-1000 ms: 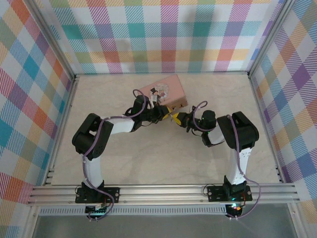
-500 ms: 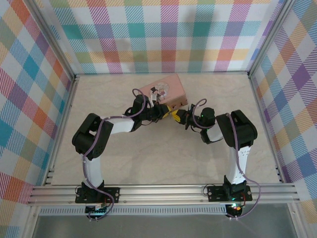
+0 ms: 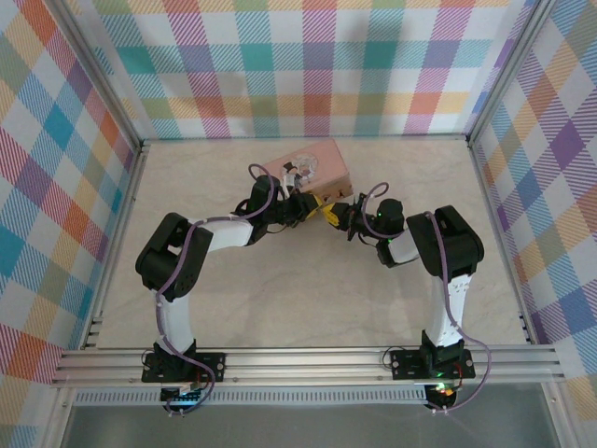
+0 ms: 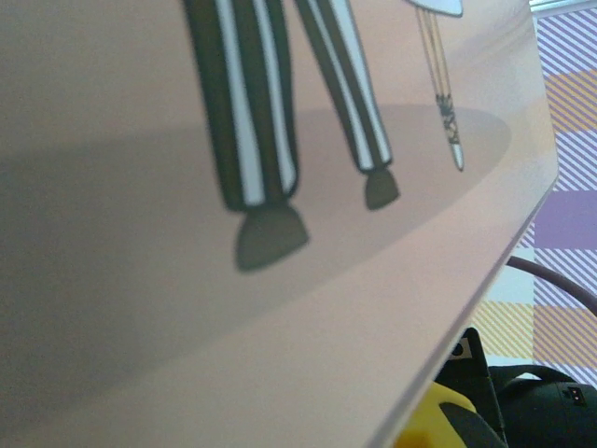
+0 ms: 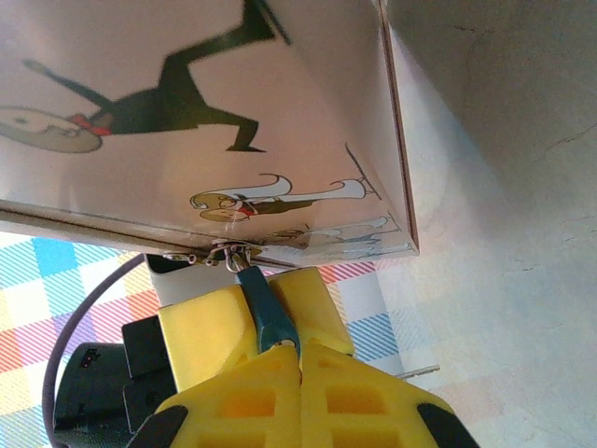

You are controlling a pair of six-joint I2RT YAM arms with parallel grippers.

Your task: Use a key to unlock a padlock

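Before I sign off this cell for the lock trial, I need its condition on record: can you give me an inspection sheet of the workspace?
surface: pale marbled table.
job's things: teal padlock, its metal shackle at the edge of the pink tin; key not made out.
clutter: nothing seen.
grippers: left gripper has yellow fingers either side of the padlock; right gripper shut, tips at the padlock's lower end.
cables: purple cable by the grippers; more run along both arms.
surroundings: plaid walls, metal frame.
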